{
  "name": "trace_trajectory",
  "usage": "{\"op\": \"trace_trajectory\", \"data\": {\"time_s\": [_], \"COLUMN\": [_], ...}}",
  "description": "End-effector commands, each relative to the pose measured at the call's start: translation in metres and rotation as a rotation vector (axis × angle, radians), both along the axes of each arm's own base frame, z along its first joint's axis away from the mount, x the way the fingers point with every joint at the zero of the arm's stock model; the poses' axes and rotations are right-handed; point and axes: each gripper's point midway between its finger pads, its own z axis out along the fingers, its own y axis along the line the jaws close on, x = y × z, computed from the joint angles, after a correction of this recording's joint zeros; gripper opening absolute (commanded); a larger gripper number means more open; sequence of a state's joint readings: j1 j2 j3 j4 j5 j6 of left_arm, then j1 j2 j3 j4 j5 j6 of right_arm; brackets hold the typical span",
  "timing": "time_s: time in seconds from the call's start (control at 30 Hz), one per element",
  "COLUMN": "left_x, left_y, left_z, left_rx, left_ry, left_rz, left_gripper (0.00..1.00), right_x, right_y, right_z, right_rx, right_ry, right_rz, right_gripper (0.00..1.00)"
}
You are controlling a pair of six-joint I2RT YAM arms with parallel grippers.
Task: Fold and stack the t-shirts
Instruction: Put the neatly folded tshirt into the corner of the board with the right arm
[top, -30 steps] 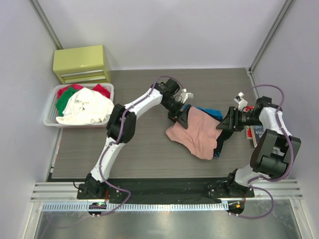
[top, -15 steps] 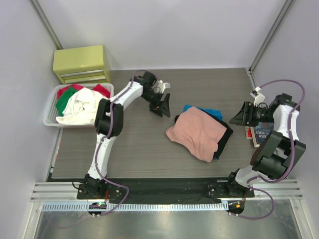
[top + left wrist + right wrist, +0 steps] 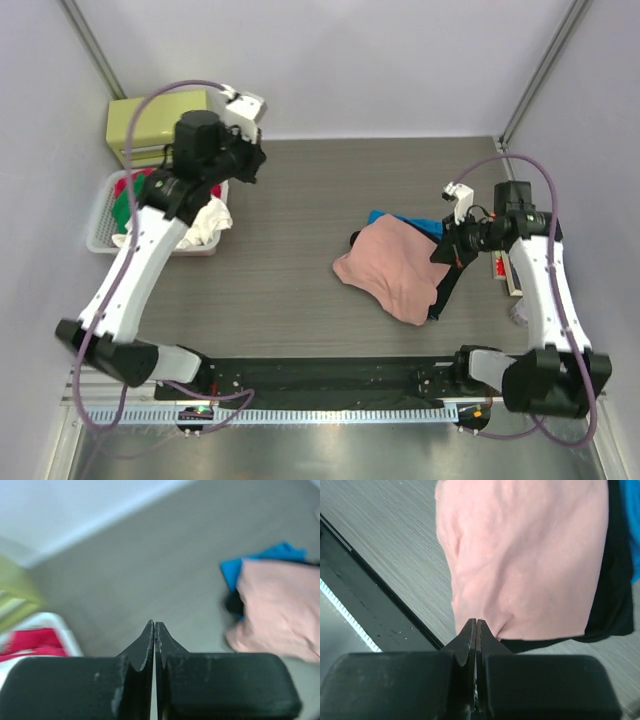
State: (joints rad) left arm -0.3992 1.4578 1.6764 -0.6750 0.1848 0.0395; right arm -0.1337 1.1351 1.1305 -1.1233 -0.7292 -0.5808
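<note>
1. Shirts: the salmon-pink t-shirt [image 3: 395,268] lies folded on the wooden table [image 3: 300,190], right of centre. It rests on top of the black t-shirt [image 3: 612,600], whose edge shows along its right side. A blue cloth [image 3: 412,223] peeks out at the far edge.
2. The right gripper [image 3: 476,622] has its jaws pressed together with nothing between them. Its tips sit at the right-hand edge of the pink shirt, next to the strip of black. They do not touch the cloth.
3. The left gripper [image 3: 154,626] is also closed and empty. It is raised well apart from the shirts, near the white basket [image 3: 98,222] of clothes and the yellow drawer unit [image 3: 135,125].
</note>
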Motion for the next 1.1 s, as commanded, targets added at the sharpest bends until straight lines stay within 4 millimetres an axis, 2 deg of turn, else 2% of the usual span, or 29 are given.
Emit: {"op": "trace_trajectory", "data": {"time_s": [0.0, 0.03, 0.07, 0.1, 0.17, 0.23, 0.27, 0.3, 0.37, 0.4, 0.47, 0.5, 0.63, 0.8, 0.9, 0.97, 1.07], "left_x": [0.012, 0.010, 0.005, -0.006, -0.013, -0.026, -0.028, -0.034, -0.036, -0.037, -0.035, -0.035, -0.034, -0.033, -0.033, -0.032, -0.031], "left_y": [0.077, 0.092, 0.101, 0.113, 0.137, 0.159, 0.164, 0.174, 0.180, 0.183, 0.186, 0.190, 0.194, 0.196, 0.195, 0.196, 0.196], "left_z": [0.053, 0.062, 0.069, 0.084, 0.091, 0.096, 0.089, 0.092, 0.085, 0.083, 0.076, 0.074, 0.073, 0.069, 0.064, 0.060, 0.056], "left_rx": [0.107, 0.108, 0.104, 0.096, 0.100, 0.112, 0.119, 0.118, 0.121, 0.118, 0.117, 0.113, 0.102, 0.108, 0.107, 0.113, 0.113], "left_ry": [-0.267, -0.297, -0.316, -0.359, -0.400, -0.427, -0.415, -0.428, -0.417, -0.414, -0.402, -0.398, -0.393, -0.377, -0.369, -0.359, -0.347], "left_rz": [0.338, 0.380, 0.398, 0.424, 0.481, 0.533, 0.544, 0.567, 0.577, 0.588, 0.590, 0.602, 0.611, 0.613, 0.607, 0.608, 0.604], "left_gripper": [0.00, 0.00, 0.00, 0.00, 0.00, 0.00, 0.00, 0.00, 0.00, 0.00, 0.00, 0.00, 0.00, 0.00, 0.00, 0.00, 0.00], "right_x": [0.040, 0.054, 0.058, 0.062, 0.073, 0.080, 0.085, 0.088, 0.093, 0.091, 0.087, 0.084, 0.061, 0.056, 0.050, 0.054, 0.066], "right_y": [-0.002, -0.004, -0.009, -0.002, 0.005, 0.027, 0.031, 0.045, 0.054, 0.067, 0.075, 0.079, 0.079, 0.078, 0.077, 0.080, 0.084], "right_z": [-0.039, -0.044, -0.054, -0.058, -0.066, -0.068, -0.063, -0.059, -0.048, -0.044, -0.050, -0.057, -0.117, -0.173, -0.197, -0.195, -0.175], "right_rx": [0.016, 0.001, -0.045, -0.061, -0.096, -0.088, -0.101, -0.099, -0.114, -0.111, -0.139, -0.163, -0.183, -0.199, -0.221, -0.212, -0.189], "right_ry": [0.115, 0.088, 0.092, 0.088, 0.083, 0.083, 0.058, 0.038, -0.005, -0.016, -0.012, 0.002, 0.169, 0.286, 0.371, 0.362, 0.281], "right_rz": [-0.100, -0.112, -0.138, -0.123, -0.111, -0.075, -0.072, -0.050, -0.047, -0.026, -0.007, 0.007, 0.032, 0.012, 0.015, 0.023, 0.010], "right_gripper": [0.01, 0.01, 0.01, 0.01, 0.01, 0.01, 0.01, 0.01, 0.01, 0.01, 0.01, 0.01, 0.01, 0.01, 0.01, 0.01, 0.01]}}
